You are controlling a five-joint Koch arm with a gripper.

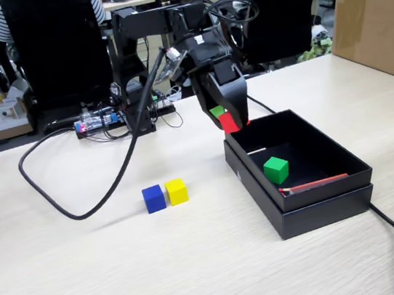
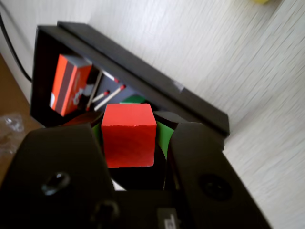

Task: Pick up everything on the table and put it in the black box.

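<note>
My gripper (image 1: 228, 119) is shut on the red cube (image 1: 229, 121) and holds it in the air over the far left corner of the black box (image 1: 322, 203). In the wrist view the red cube (image 2: 128, 136) sits between the green-lined jaws of the gripper (image 2: 129, 131), above the box (image 2: 143, 78). The green cube (image 1: 276, 169) lies inside the box beside a thin red stick (image 1: 316, 183). An edge of the green cube (image 2: 134, 98) shows behind the red one. The blue cube (image 1: 153, 198) and yellow cube (image 1: 177, 191) stand side by side on the table, left of the box.
A thick black cable (image 1: 65, 202) loops across the table left of the cubes. Another cable (image 1: 393, 230) runs from the box to the front right. A brown carton (image 1: 376, 12) stands at the right rear. An orange matchbox (image 2: 70, 83) and matches (image 2: 108, 98) lie in the box.
</note>
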